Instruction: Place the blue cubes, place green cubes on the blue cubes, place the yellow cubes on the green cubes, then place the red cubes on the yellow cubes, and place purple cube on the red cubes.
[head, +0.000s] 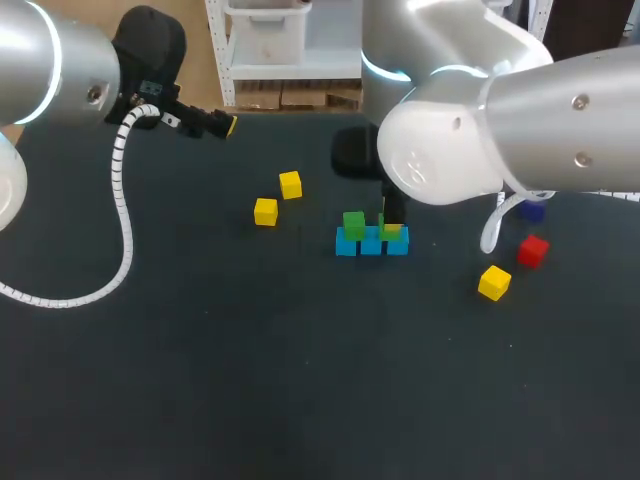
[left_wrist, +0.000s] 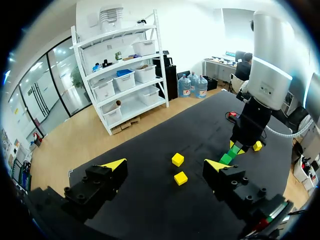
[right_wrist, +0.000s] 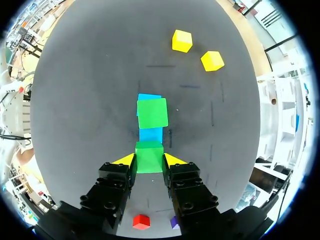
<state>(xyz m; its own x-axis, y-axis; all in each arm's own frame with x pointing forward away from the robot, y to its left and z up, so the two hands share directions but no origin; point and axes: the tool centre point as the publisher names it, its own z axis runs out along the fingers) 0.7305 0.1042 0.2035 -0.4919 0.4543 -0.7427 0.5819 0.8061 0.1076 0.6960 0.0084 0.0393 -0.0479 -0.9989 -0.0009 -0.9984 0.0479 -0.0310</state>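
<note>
Green cube (right_wrist: 149, 157) gripped, right arm (head: 500, 130) over blue cubes (right_wrist: 150, 134).

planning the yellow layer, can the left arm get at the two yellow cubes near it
Probably yes: the left gripper is open and nothing stands between it and the yellow cubes.

No readable text, labels, numbers or signs on table things.
</note>
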